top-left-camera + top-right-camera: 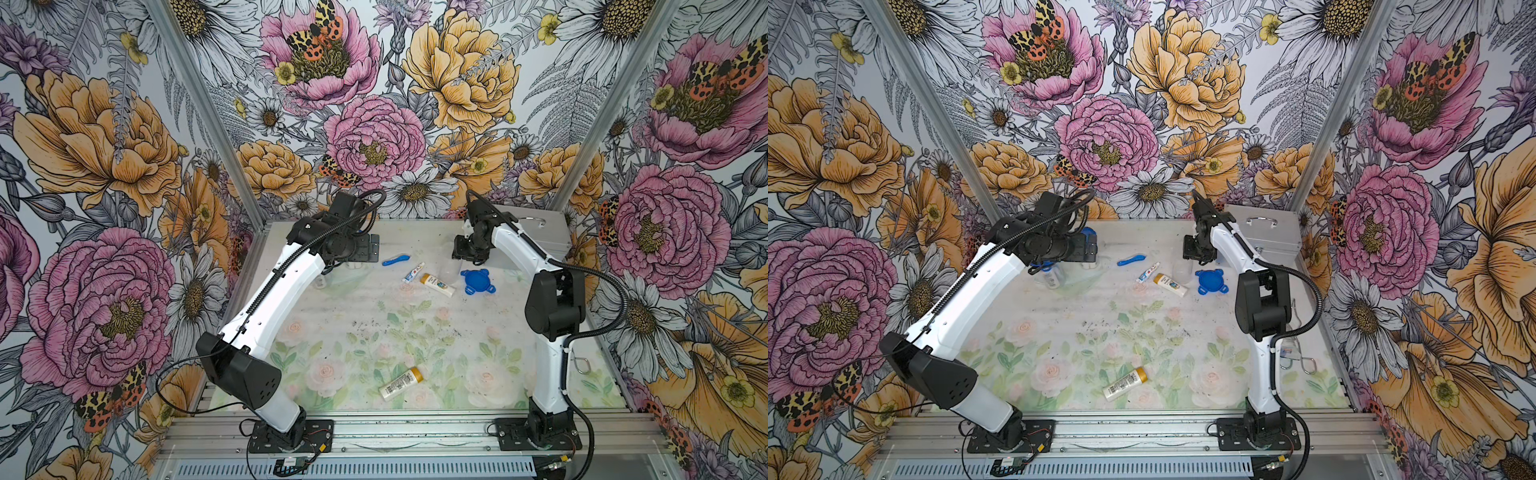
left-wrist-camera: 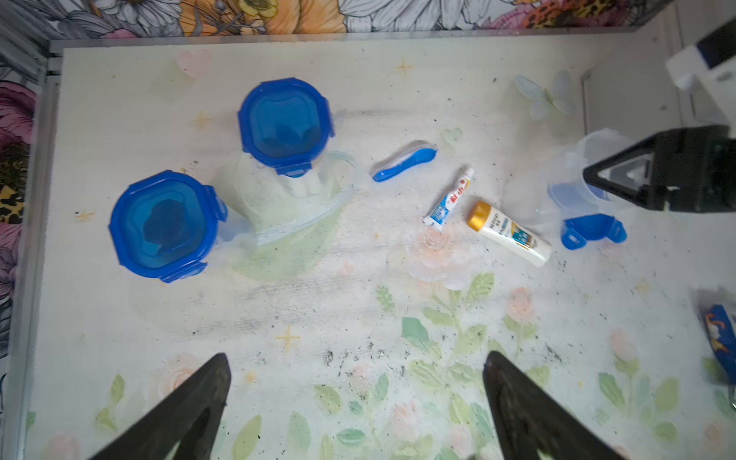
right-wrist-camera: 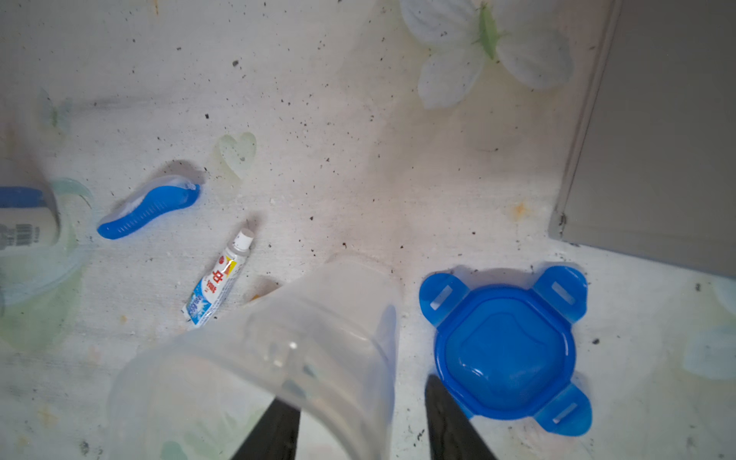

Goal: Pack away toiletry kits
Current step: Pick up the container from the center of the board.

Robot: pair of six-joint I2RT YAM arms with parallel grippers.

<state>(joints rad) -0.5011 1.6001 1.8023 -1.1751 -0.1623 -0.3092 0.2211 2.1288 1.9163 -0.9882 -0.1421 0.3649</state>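
Worktop's (image 1: pixel 332 299) clear cup (image 3: pixel 318 338) is flanked by blue lid (image 3: pixel 504 346) and bottle (image 2: pixel 509 233). Its wall is straddled by right jaws, grip unclear; left jaws are parted.

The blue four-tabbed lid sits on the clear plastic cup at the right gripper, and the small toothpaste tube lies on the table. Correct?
No. The blue four-tabbed lid lies on the table beside the clear plastic cup, seen in the right wrist view; the rest holds.
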